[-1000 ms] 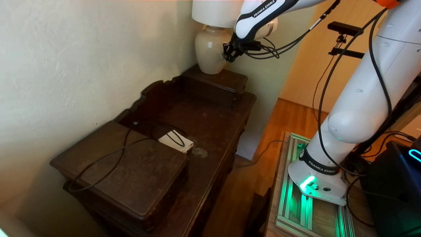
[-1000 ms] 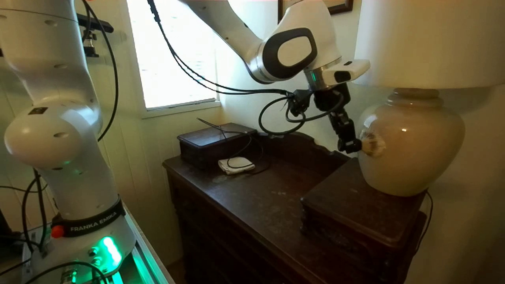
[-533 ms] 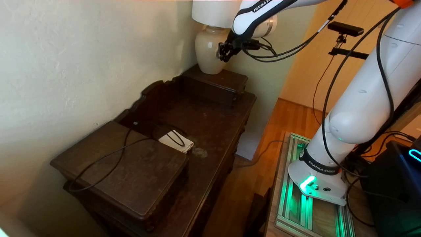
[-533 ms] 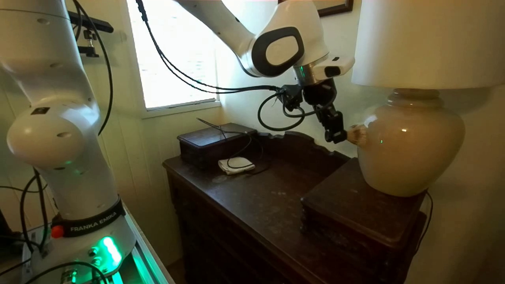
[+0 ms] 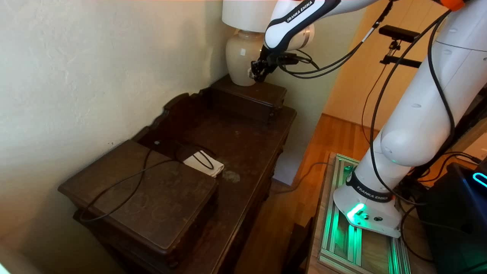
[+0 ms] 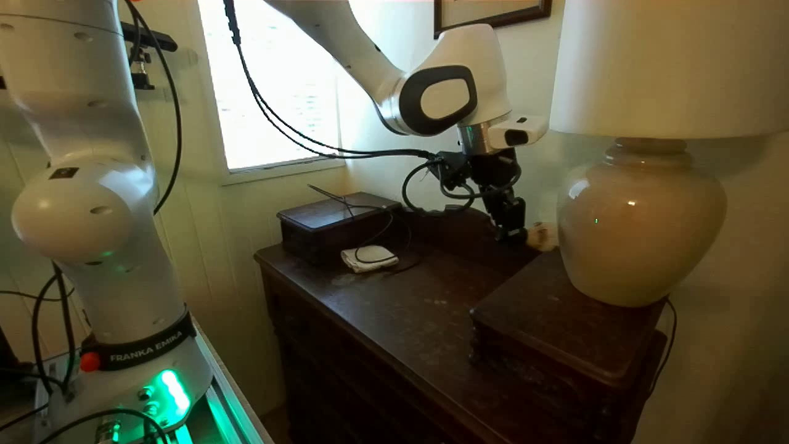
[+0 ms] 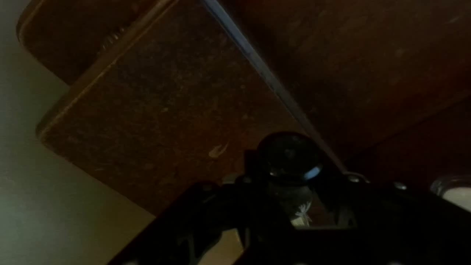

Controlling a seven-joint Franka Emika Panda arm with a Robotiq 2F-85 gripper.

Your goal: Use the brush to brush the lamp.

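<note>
Clasping a bristly brush (image 6: 542,237), jaws hover near the bulbous lamp (image 6: 644,197)

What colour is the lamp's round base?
The lamp's base is a glossy cream, seen best in an exterior view.

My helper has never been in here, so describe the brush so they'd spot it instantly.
Find the dark wooden dresser, then the big cream lamp on one of its raised boxes. Beside the lamp's round base, a black gripper holds the brush. Unlike the black gripper and smooth lamp, it ends in a small, pale, bristly tuft.
</note>
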